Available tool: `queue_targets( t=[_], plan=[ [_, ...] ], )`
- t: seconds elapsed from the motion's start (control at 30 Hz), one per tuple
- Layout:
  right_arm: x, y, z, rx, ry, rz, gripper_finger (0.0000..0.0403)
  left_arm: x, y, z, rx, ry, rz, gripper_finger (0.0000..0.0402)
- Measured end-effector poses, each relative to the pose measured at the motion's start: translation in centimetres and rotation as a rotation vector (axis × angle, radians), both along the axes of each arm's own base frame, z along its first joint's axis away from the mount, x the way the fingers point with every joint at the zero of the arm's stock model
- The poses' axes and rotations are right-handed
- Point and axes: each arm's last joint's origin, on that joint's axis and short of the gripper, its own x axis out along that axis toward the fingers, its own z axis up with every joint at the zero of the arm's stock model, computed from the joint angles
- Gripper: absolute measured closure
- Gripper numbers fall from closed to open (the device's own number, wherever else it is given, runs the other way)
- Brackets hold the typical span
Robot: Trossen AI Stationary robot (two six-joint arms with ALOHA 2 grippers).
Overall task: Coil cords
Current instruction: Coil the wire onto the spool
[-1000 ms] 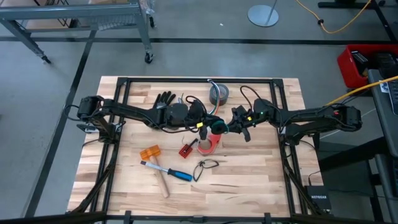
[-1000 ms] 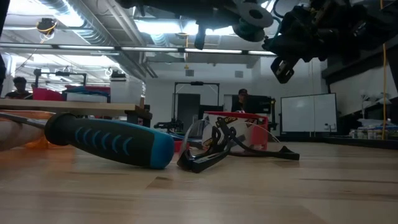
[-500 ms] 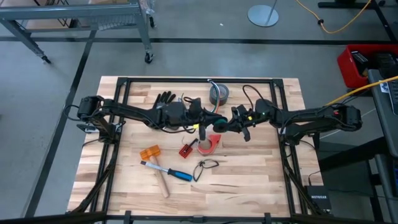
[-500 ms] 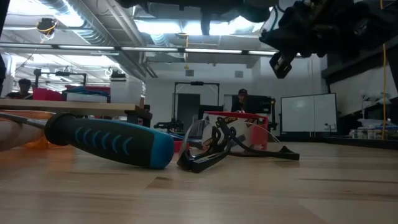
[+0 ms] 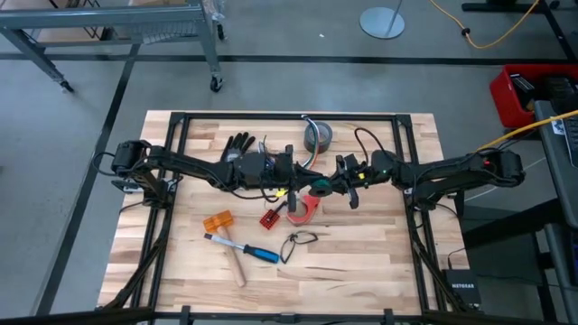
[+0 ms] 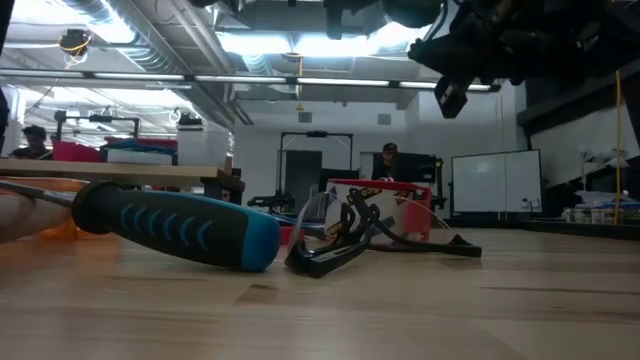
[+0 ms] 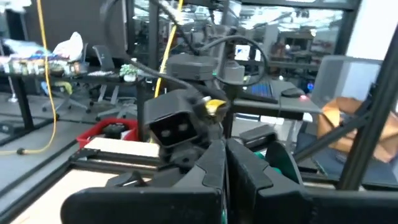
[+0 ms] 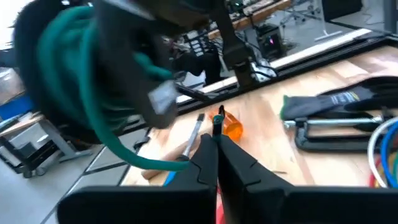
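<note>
A: As the high view lays it out, where do the 2 arms stand?

B: Reaching in from either side, they meet over the middle of the table (image 5: 379,262). The left gripper (image 5: 289,181) and right gripper (image 5: 318,185) are near each other, tip towards tip, just above the red tape roll (image 5: 302,208). A black glove (image 5: 239,142) and a grey tape roll (image 5: 318,137) lie on the far side of them, and a blue-handled screwdriver (image 5: 244,251) on the near side. I can pick out cords here.

A: And the low view?

B: Dark arm parts hang along the top, clear of the wood. On the table are the screwdriver's handle and a thin black loop (image 6: 340,245). No cords show.

A: The left wrist view?

B: Its own fingers (image 7: 211,171) are pressed together with the green cord between them, and they face the other arm's wrist.

A: The right wrist view?

B: Its jaws are likewise closed on the green cord. Beyond them lie an orange block (image 8: 231,127) and a bar clamp (image 8: 336,124). At the edge, just past the clamp, curve blue and white loops: other cords (image 8: 380,146), lying loose on the table, apart from both grippers.

A: So which step is this?

B: By my reading, the coiling; the green cord is already gripped. Next, the right gripper would need to open and let go of the green cord, leaving the other to hold it.
</note>
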Motion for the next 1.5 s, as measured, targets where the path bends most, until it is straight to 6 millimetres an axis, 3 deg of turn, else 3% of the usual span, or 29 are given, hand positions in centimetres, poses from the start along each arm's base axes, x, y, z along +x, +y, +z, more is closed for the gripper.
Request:
queue_targets(
  t=[0.23,0.7,1.13,1.5],
  plan=[
    [0.3,-0.2,-0.5,-0.001,0.024,-0.066,0.0393,0.0,-1.2,0.2,0.105,-0.032,-0.068,0.0401],
    [0.2,-0.3,-0.9,-0.013,0.069,-0.070,0.0270,0.0,-1.5,0.2,0.165,-0.030,-0.074,0.0401],
    [-0.8,-0.3,-4.4,-0.033,0.441,-0.116,0.0263,-0.1,-2.7,0.0,0.252,-0.005,-0.104,0.0401],
    [-1.0,-0.4,-4.7,-0.151,0.466,-0.113,0.0263,-0.7,-4.0,-1.2,0.183,0.170,-0.157,0.0401]
  ],
)
